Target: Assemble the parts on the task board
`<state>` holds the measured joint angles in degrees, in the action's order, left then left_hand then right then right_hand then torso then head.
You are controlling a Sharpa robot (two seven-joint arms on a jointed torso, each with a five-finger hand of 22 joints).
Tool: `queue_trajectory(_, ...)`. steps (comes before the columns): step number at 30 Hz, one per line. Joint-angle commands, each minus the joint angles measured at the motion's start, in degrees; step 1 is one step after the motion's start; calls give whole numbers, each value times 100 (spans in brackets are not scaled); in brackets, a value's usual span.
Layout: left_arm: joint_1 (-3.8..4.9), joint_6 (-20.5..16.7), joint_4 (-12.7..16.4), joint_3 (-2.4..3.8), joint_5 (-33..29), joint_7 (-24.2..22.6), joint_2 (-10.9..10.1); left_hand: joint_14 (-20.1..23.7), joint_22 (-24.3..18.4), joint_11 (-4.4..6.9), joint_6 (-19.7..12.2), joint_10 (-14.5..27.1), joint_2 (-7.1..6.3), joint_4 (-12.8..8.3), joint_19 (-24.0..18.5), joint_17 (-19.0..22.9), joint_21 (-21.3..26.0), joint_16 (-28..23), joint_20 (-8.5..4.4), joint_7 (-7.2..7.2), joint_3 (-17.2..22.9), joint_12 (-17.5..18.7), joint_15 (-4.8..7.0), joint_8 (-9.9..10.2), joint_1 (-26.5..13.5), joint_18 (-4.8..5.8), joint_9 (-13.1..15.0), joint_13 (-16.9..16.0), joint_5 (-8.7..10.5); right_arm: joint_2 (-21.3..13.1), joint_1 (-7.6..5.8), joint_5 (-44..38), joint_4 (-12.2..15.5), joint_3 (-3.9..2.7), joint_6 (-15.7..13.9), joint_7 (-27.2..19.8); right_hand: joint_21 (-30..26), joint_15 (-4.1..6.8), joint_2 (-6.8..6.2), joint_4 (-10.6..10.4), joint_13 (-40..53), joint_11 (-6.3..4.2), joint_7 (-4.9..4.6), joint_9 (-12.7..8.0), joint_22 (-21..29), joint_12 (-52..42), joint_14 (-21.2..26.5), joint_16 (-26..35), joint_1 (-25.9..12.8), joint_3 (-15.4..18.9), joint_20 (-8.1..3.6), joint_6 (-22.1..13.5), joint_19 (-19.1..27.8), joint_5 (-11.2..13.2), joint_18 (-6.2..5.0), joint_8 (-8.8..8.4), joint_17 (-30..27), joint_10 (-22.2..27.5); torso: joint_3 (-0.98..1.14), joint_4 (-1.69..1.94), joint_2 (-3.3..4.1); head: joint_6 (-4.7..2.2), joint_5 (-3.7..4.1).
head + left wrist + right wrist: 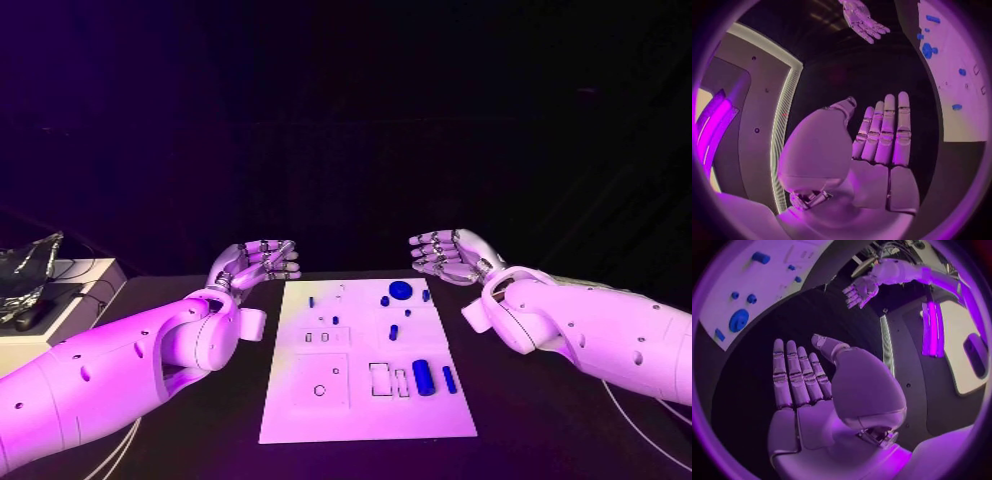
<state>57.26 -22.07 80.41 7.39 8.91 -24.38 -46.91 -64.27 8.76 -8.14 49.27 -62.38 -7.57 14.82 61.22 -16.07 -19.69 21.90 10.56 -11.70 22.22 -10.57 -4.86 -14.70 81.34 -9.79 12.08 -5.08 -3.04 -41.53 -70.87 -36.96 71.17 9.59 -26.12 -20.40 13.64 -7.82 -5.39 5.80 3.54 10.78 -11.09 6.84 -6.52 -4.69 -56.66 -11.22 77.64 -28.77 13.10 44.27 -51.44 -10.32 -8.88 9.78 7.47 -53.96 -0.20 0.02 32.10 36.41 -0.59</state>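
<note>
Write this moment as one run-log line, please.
left robot hand: open, beside board | right robot hand: open, beside board | flat white task board: small blue parts lying on it, untouched

Readable text: none in any view.
Task board (pixel 289 420): small outlines and dark marks on the white plate, none legible as letters or numbers.
Parts (pixel 423 376): plain blue, no marking that can be read.
Left hand (pixel 879 150): no label or brand to be made out.
Right hand (pixel 801 390): no label or brand to be made out.
</note>
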Motion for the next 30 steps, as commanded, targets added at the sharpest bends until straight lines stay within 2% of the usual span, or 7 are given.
queue_trajectory(1, 0, 797, 148, 37, 480, 135, -106, -366, 109, 112, 170, -320, -94, -72, 317, -320, -245, 338, -147, 65, 137, -15, 149, -70, 107, -80, 54, -21, 3, 110, -59, -1813, -202, 0, 337, 296, 1606, 660, -134, 83, 26, -414, 10, 119, -892, 19, -2158, -816, 112, 238, -652, 1129, -1415, 2, -132, 221, 602, -1450, -5, 44, 137, -3, 35)
queue_trajectory(7, -1, 1274, 520, 173, 764, 318, -390, -427, 795, 237, 292, -654, -270, -298, 660, -1804, -1382, 2011, -414, 170, 480, 29, 344, -77, 74, -34, 213, -131, 6, 352, -244, -3316, -502, -6, 654, 921, 2767, 838, -386, 13, 38, -543, 122, 124, -1667, 116, -2925, -1978, -62, 39, -823, 1281, -1738, -317, -148, 59, 1530, -1658, -23, 91, 356, -45, 81)
queue_trajectory(10, -1, 1449, 731, 225, 862, 400, -516, -316, 1223, 259, 267, -638, -324, -388, 598, -2371, -2033, 2662, -427, 178, 626, 78, 350, -52, -40, -42, 303, -197, 8, 496, -354, -4005, -641, -9, 799, 1353, 3995, 807, -579, -84, 55, -565, 148, 204, -3095, 108, -2875, -3320, -222, -289, -806, 1300, -2225, -419, 15, -9, 2471, -1594, -25, 110, 460, -41, 102)
queue_trajectory(12, -1, 1515, 837, 250, 930, 441, -574, -290, 1482, 268, 259, -638, -341, -435, 548, -2604, -2423, 2929, -429, 189, 696, 81, 359, -49, -110, -53, 362, -250, 11, 564, -410, -4330, -714, -10, 866, 1583, 4793, 806, -685, -118, 65, -562, 151, 249, -4147, 110, -2936, -4465, -284, -401, -775, 1254, -2562, -425, 178, -44, 3614, -1547, -34, 132, 530, -50, 130)
queue_trajectory(16, -1, 1611, 1021, 318, 1069, 513, -663, -527, 1885, 290, 252, -661, -367, -467, 564, -3155, -2911, 3447, -440, 209, 728, 46, 375, -51, -203, -40, 422, -326, 2, 661, -510, -4882, -786, -10, 987, 1989, 5528, 778, -813, -171, 78, -548, 169, 326, -5139, 115, -2935, -5472, -365, -517, -741, 1187, -2823, -440, 323, -81, 4608, -1462, -55, 172, 625, -38, 176)
queue_trajectory(19, -1, 1632, 1106, 366, 1144, 546, -704, -819, 2710, 316, 232, -691, -376, -502, 806, -3640, -3618, 3894, -460, 236, 750, -13, 408, -40, -248, 61, 461, -406, 7, 688, -553, -5135, -730, -10, 1075, 2172, 5684, 763, -873, -202, 74, -536, 179, 373, -5344, 117, -2921, -5792, -397, -542, -719, 1166, -2903, -381, 350, -86, 4891, -1362, -67, 200, 691, -36, 193)
queue_trajectory(30, -1, 1557, 1193, 507, 1275, 550, -754, -1151, 3994, 328, 265, -385, -367, -597, 1097, -4099, -4665, 4376, -467, 305, 821, -11, 425, -123, -345, 228, 590, -519, 12, 712, -594, -5647, -483, -1, 1410, 2478, 6053, 769, -949, -300, 84, -558, 235, 491, -5863, 111, -2886, -6107, -478, -500, -725, 1248, -3112, -236, 426, -19, 5106, -1263, -79, 247, 816, -5, 216)
